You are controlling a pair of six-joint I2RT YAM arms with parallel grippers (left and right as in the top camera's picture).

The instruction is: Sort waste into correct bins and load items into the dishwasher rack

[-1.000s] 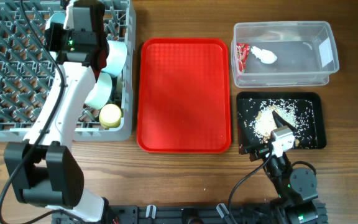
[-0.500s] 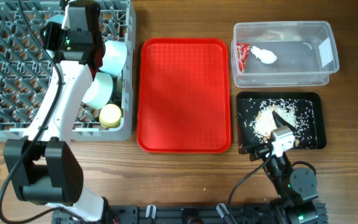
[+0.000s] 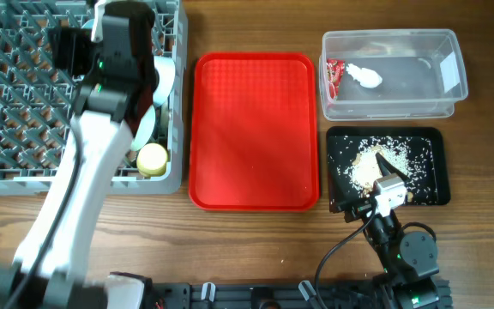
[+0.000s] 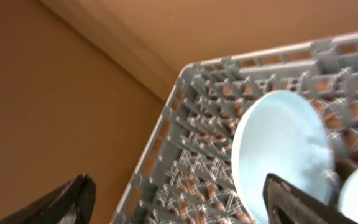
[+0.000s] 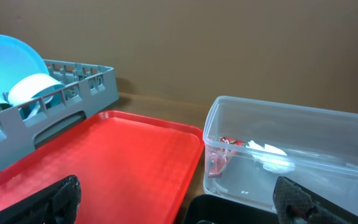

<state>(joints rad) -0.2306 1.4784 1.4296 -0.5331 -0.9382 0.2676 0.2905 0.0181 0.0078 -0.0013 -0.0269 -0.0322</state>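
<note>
Left jaws wide apart and empty, over the dishwasher rack [image 3: 7,86] in the upper left of the overhead frame. Light-blue plate [image 4: 281,155] upright on edge among the pegs, beyond the fingertips, nearest the finger [image 4: 291,202] at lower right of the left wrist view. Right jaws also wide and empty, at lower right of the overhead frame, over the black tray [image 3: 431,193] with crumbs [image 3: 367,167].
</note>
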